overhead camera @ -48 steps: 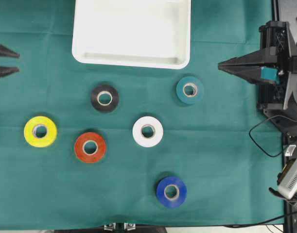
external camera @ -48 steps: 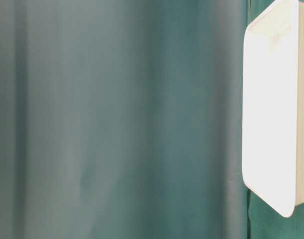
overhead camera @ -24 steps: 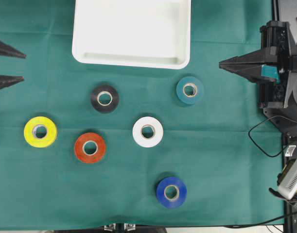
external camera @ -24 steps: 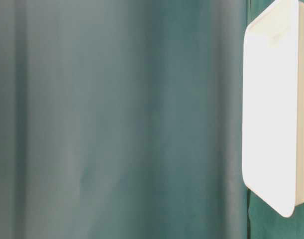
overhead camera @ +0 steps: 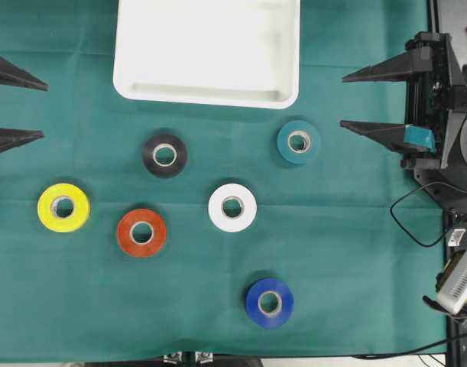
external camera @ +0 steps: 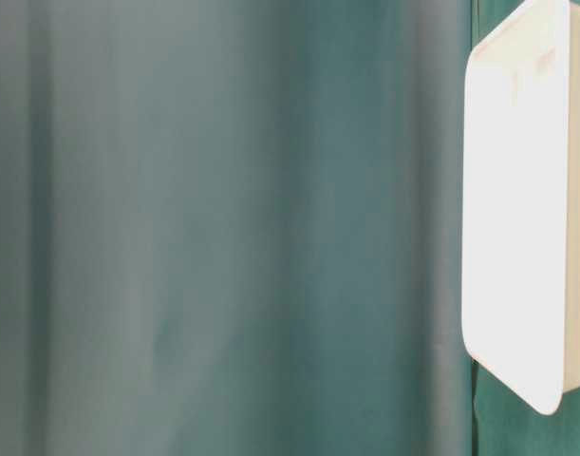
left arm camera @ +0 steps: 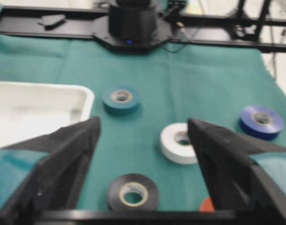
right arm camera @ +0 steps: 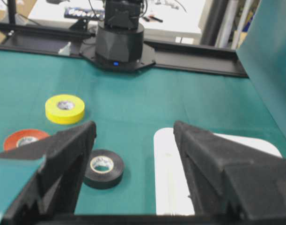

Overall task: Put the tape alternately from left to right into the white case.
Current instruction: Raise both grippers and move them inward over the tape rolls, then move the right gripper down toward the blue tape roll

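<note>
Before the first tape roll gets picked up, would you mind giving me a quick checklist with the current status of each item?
1. Left gripper open, nothing between its fingers: ok.
2. Right gripper open, nothing held: ok.
3. White case holds no tape, free to receive rolls: ok.
4. All six rolls lie flat and apart on the cloth, including the yellow tape farthest left and the teal tape nearest the right gripper: ok.
5. Any gripper positioned over a roll: not ok, both sit at the table edges.

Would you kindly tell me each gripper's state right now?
Left gripper: open, holding nothing.
Right gripper: open, holding nothing.
</note>
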{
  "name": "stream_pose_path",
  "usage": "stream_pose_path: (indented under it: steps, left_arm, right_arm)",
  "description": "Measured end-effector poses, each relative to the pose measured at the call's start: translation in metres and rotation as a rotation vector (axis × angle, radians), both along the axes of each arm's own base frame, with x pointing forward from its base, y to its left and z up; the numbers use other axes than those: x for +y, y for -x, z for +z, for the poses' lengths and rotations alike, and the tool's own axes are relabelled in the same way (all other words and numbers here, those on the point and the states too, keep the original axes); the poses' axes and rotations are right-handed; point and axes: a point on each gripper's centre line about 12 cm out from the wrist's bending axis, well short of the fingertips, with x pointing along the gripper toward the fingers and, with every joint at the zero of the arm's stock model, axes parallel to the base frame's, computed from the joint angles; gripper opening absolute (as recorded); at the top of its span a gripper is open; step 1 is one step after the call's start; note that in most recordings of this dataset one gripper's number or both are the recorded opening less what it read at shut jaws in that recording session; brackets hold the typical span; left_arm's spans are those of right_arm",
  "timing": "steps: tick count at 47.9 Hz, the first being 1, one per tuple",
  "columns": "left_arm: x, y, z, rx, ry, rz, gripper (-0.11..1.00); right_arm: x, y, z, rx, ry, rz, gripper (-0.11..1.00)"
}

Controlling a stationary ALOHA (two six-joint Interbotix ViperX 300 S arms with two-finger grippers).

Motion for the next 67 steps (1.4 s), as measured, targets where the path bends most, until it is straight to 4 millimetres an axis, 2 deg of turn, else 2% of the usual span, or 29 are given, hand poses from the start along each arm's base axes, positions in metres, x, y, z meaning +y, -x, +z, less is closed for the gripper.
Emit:
stream_pose_path:
  steps: [16, 30, 48, 60, 67]
  left_arm:
    - [-0.001, -0.006, -0.002, 0.055, -0.001, -0.003, 0.41]
    - [-0.001, -0.024, -0.005, 0.175, -0.004, -0.004, 0.41]
    - [0.010, -0.056, -0.019, 0.376, 0.027, 0.045, 0.41]
    - [0.011, -0.074, -0.034, 0.503, 0.028, 0.047, 0.41]
    - [0.011, -0.083, -0.038, 0.548, 0.025, 0.046, 0.41]
  right_arm:
    - [-0.001, -0.004, 0.003, 0.024, -0.042, -0.002, 0.79]
    - [-0.001, -0.023, 0.006, 0.115, -0.071, -0.006, 0.79]
    - [-0.003, -0.069, 0.005, 0.253, -0.076, -0.010, 0.79]
    - [-0.005, -0.106, -0.009, 0.386, -0.083, -0.015, 0.79]
    - [-0.006, -0.123, -0.024, 0.472, -0.086, -0.018, 0.79]
